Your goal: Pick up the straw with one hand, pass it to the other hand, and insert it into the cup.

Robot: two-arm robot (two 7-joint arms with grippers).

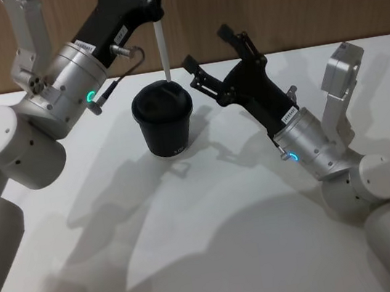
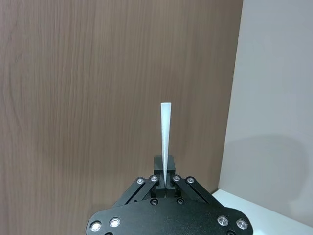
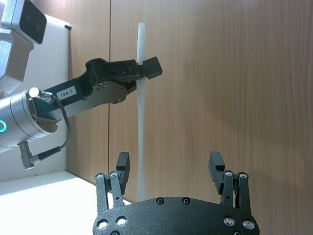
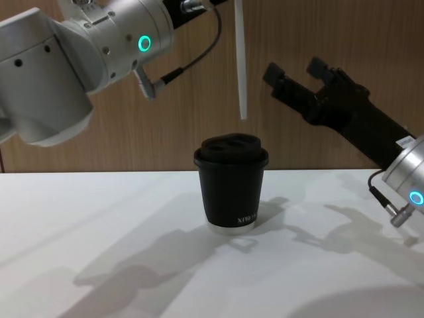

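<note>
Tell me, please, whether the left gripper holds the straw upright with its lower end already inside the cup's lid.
Not quite: the left gripper holds the straw upright, but its lower end hangs above the lid of the cup; the chest view shows the gap.

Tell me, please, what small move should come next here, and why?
Probably lower the left gripper straight down: it is shut on the straw, which hangs upright with its tip above the lid of the cup, not yet in. The right gripper is open, off to one side.

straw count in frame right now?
1. The thin white plastic straw hangs upright in the left claw, tip above the black lidded paper cup; the open right claw beside it is empty.
</note>
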